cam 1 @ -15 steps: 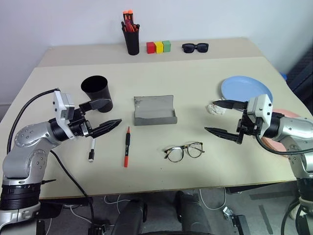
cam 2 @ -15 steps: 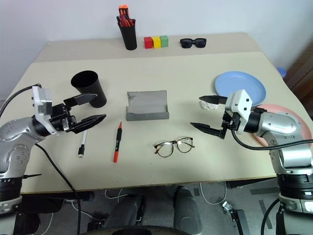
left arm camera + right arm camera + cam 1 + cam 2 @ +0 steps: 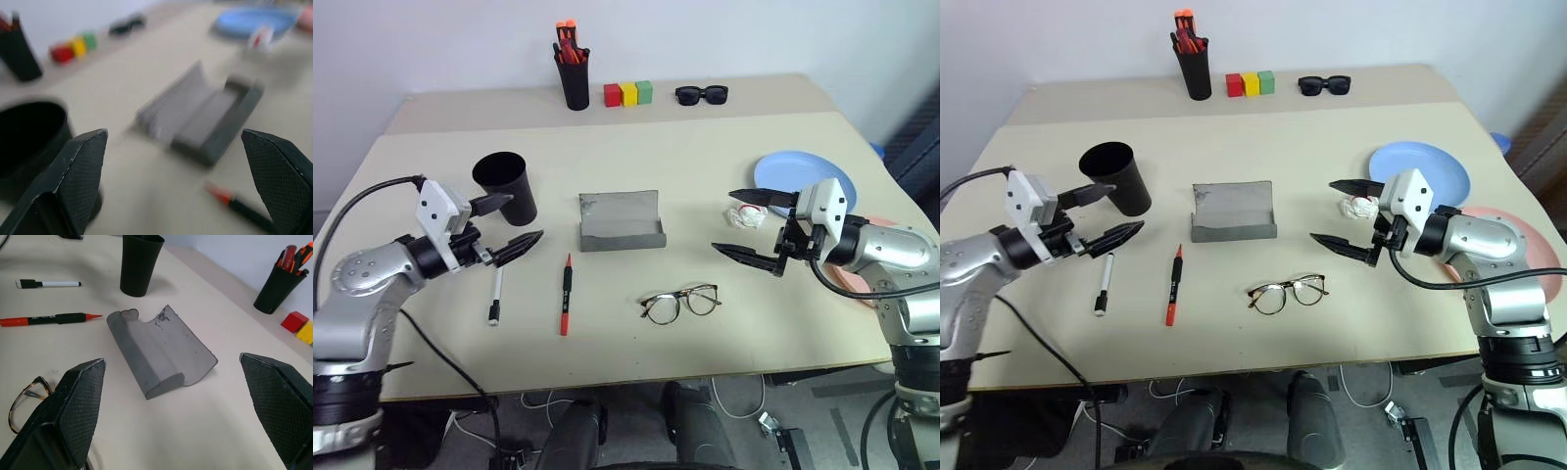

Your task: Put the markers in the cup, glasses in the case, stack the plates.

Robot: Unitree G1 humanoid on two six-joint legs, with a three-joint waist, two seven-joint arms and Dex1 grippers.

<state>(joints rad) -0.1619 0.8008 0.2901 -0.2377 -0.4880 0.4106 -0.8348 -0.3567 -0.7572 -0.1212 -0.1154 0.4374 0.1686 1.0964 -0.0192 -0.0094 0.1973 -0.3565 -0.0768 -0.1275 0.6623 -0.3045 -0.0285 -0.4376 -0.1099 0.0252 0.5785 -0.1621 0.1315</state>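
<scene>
Nearest you, the round-lensed glasses [image 3: 680, 303] lie flat on the table [image 3: 705, 157] at about 5 o'clock from the open grey case [image 3: 622, 222], well apart from it. At the case's 8 o'clock lies the red-orange marker [image 3: 567, 294], with the white black-capped marker [image 3: 495, 296] just beyond it at 9 o'clock.

Your left gripper [image 3: 514, 223] hangs above the white marker with its fingers spread wide, holding nothing; your right gripper [image 3: 751, 223] hangs at the case's 3 o'clock, equally spread and empty. Nothing looks done yet, so a marker is probably your first pick. Bring the left gripper down along the white marker's middle and close across its width, not its length, so it won't roll away.

The squat black cup [image 3: 505, 185], at the case's 10 o'clock, stands upright and looks empty. The case holds nothing. At its 2 o'clock sits the light blue plate [image 3: 806, 177], bare, a small crumpled white scrap [image 3: 741, 216] beside it; the salmon plate [image 3: 1518, 241] lies mostly behind your right arm. At 12 o'clock, far back, a taller pen pot [image 3: 575, 80] holds orange-capped pens.
</scene>
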